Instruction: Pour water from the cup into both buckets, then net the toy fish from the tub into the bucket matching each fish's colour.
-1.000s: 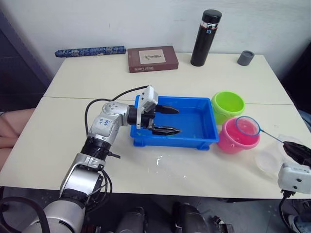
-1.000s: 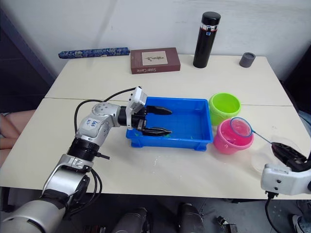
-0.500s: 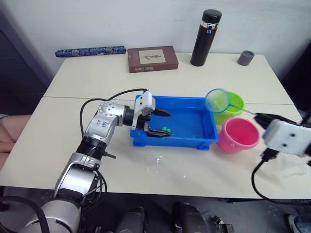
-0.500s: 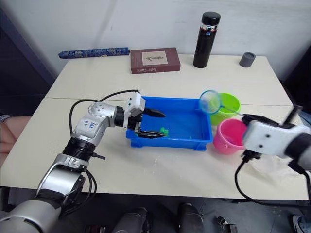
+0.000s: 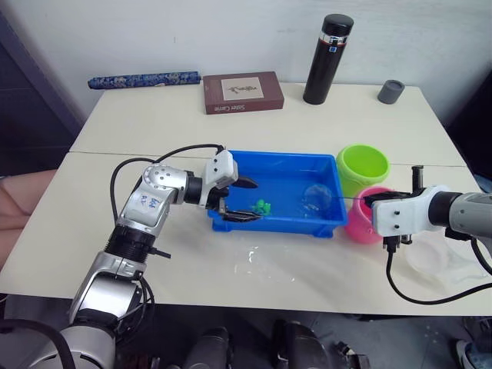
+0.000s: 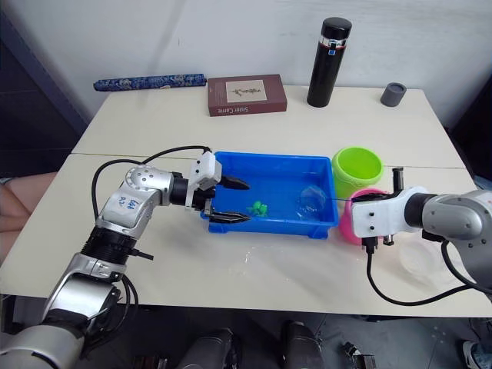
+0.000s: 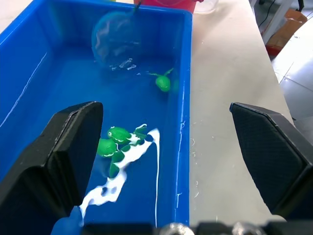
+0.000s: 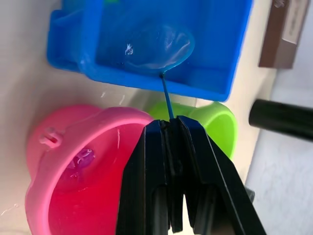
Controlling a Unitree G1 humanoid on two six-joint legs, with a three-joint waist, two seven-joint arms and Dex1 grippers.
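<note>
Toy fish: green ones (image 7: 119, 142) lie in the water at the middle of the tub, low centre of the left eye view; one more green fish (image 7: 163, 82) sits apart, nearer the net. I count about three green, though the cluster blurs together. One pink fish (image 8: 82, 157) seems to lie inside the pink bucket.
Handling, as I judge it: tiny, light, hard plastic and wet, so slippery. They are better scooped from beneath with the hoop than pinched.
Net: one, a fine clear mesh hoop (image 5: 317, 197) on a thin blue stem, dipped into the right end of the tub. The stem looks flimsy and likely to flex, so take it close to the hoop end of the handle.
Tub: one blue tray (image 5: 275, 225) at frame centre, holding shallow water; stiff, but it would slosh if shoved.
Buckets: two, green bucket (image 5: 362, 167) right of the tub, pink bucket (image 5: 356, 223) just below it, the two close together.
Right gripper: (image 8: 170, 147) fingers pressed together on the net's stem, hanging over the pink bucket at the right of the frame.
Left gripper: (image 5: 244, 201) fingers spread wide, one inside the tub's left end and one outside its near wall, gripping nothing.
Cup: one clear cup (image 5: 444, 257) at the lower right edge of the table (image 5: 154, 123).
Beyond: one black flask (image 5: 323, 49), one grey cap (image 5: 390, 91), one brown box (image 5: 243, 91), one patterned roll (image 5: 143, 78), all along the top.
</note>
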